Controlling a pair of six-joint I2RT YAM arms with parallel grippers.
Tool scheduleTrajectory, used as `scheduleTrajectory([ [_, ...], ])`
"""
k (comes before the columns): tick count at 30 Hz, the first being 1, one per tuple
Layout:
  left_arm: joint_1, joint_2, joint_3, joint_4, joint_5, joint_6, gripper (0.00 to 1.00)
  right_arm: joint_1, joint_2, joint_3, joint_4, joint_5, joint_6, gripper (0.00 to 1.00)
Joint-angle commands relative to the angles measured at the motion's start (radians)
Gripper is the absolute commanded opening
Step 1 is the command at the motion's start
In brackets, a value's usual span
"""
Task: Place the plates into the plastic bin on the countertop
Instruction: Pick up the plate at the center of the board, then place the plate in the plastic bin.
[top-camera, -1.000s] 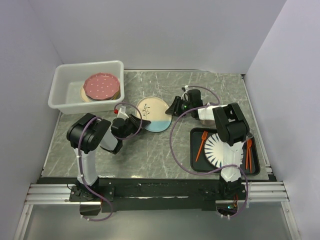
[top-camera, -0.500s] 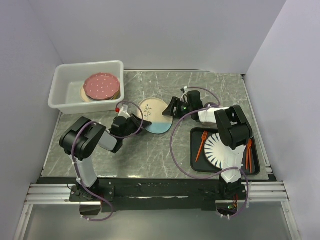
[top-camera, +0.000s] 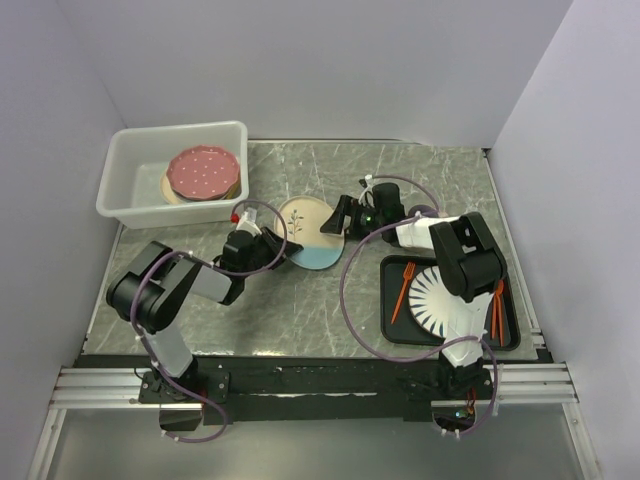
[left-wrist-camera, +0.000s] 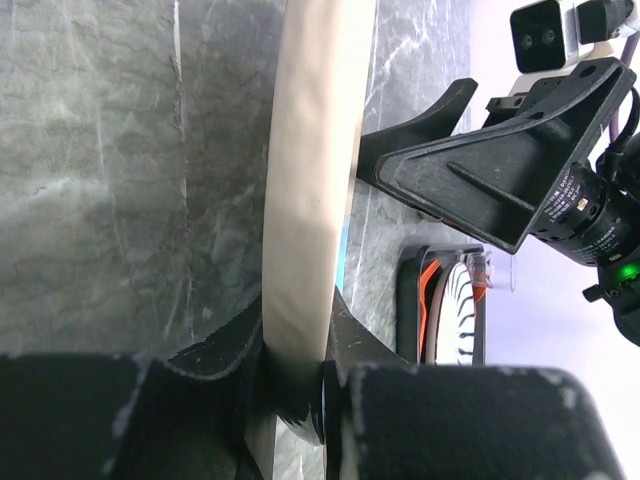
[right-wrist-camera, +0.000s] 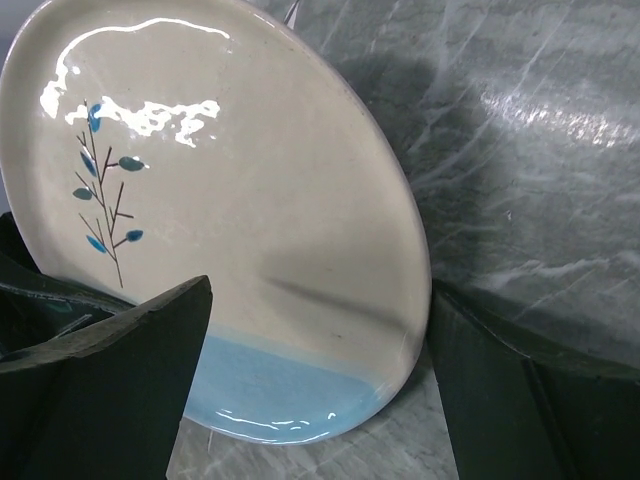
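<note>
— So, where is the cream plate (top-camera: 305, 228)?

— Mid-desk (top-camera: 440, 180), between the two claws. It is right of the bin (top-camera: 140, 213) and apart from it. It sits tilted rather than flat. The face shows a twig sprig and a blue band along the low edge.

— Who has it?

— The left claw (left-wrist-camera: 295, 345). Its fingers are pinched narrow on the rim, one against each face. Its wrist view shows the plate edge-on between them.

— And the right claw (top-camera: 340, 215)?

— Spread wide. The plate's far rim lies between its fingers, and I can't tell whether either one touches it.

— Does the low edge rest on the desk?

— I can't tell that either.

— What's in the bin?

— A pink plate (top-camera: 203, 170) with pale dots, lying on a tan plate (top-camera: 172, 192). The bin stands at the desk's far left corner.

— Anything else?

— A black tray (top-camera: 386, 300) at the near right. It carries a striped plate (top-camera: 440, 295), with an orange fork (top-camera: 403, 287) to the plate's left.
</note>
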Motion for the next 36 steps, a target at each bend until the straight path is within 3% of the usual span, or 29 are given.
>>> scheduleTrajectory([
  [1,0.009,-0.058,0.034,-0.134,-0.122,0.095,0.01,0.015,-0.110,-0.021,0.032,-0.052,0.007,0.92],
  [17,0.121,-0.222,0.145,-0.314,-0.116,0.175,0.01,0.017,-0.176,-0.064,0.071,-0.058,0.019,0.93],
  [36,0.383,-0.402,0.415,-0.504,-0.022,0.253,0.01,0.051,-0.135,-0.062,0.077,-0.056,0.022,0.93],
])
